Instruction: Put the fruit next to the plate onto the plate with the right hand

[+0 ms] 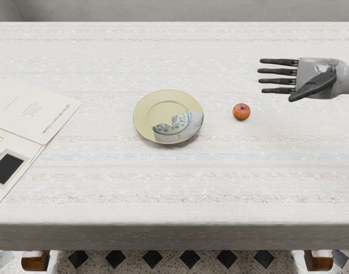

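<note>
Head view takes in a pale, faintly striped tabletop. At its left edge lie overlapping sheets of paper, one printed with text, another lower down carrying a black square. Near the middle sits a glossy, pale yellow plate, holding nothing, with a blue-and-white patterned patch across its lower right part. To its right, apart from the rim, a small red apple rests on the cloth. Farther right and higher up, the right hand reaches in from the right edge, fingers straight and spread, pointing left, thumb angled down, gripping nothing and well clear of the apple.
</note>
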Robot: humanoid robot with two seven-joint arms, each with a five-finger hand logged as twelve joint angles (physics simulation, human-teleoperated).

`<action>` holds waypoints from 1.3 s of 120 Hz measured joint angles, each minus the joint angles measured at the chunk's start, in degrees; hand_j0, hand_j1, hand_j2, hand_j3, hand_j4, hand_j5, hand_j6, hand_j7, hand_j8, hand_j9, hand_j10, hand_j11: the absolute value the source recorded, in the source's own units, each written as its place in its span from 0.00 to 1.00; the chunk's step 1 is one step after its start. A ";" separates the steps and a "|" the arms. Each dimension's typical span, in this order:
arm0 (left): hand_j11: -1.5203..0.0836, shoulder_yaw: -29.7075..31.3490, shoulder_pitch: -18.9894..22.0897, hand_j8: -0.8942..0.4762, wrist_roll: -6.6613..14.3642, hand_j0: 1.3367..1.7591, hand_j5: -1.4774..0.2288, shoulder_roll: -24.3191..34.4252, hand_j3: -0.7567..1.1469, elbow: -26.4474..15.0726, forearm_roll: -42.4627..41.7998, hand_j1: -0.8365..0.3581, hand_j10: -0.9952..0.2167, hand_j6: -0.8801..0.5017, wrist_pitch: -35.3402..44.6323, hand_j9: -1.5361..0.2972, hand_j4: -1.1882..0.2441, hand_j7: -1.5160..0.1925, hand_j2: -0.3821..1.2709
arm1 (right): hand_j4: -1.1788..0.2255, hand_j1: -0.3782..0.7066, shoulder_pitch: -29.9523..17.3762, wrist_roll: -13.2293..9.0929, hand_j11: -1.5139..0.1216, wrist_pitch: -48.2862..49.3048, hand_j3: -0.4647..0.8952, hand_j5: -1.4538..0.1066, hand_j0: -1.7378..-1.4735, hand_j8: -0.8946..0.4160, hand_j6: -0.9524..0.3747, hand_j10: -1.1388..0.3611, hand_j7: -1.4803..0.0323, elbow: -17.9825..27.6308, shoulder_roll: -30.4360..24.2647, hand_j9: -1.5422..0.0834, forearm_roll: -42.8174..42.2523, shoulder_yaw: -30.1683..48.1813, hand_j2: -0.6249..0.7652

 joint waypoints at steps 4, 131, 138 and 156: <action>0.76 0.00 0.00 0.48 0.00 0.76 0.69 0.00 0.40 0.00 0.00 0.76 0.63 0.47 0.00 0.67 0.67 0.71 0.26 | 0.82 0.07 -0.05 -0.07 0.90 0.03 0.34 0.90 0.30 0.66 0.69 0.74 0.95 0.26 -0.36 0.92 0.15 0.02 0.44; 0.76 0.01 0.00 0.48 0.00 0.76 0.69 0.00 0.40 0.00 0.00 0.76 0.63 0.47 0.00 0.67 0.67 0.71 0.26 | 0.80 0.08 0.32 4.49 0.89 -34.94 0.34 0.89 0.30 0.64 0.68 0.72 0.94 18.89 10.99 0.91 -71.14 -3.30 0.44; 0.76 0.01 0.00 0.48 0.00 0.76 0.69 0.00 0.40 0.00 0.00 0.76 0.63 0.47 0.00 0.67 0.67 0.71 0.26 | 0.79 0.09 0.27 4.44 0.88 -37.35 0.34 0.88 0.30 0.63 0.67 0.72 0.92 18.39 11.83 0.90 -72.16 -4.96 0.44; 0.76 0.01 0.00 0.48 0.00 0.76 0.69 0.00 0.40 0.00 0.00 0.76 0.63 0.47 0.00 0.67 0.67 0.71 0.26 | 0.74 0.17 0.25 4.42 0.82 -40.90 0.34 0.82 0.30 0.58 0.62 0.67 0.87 16.05 14.59 0.84 -74.09 -7.79 0.43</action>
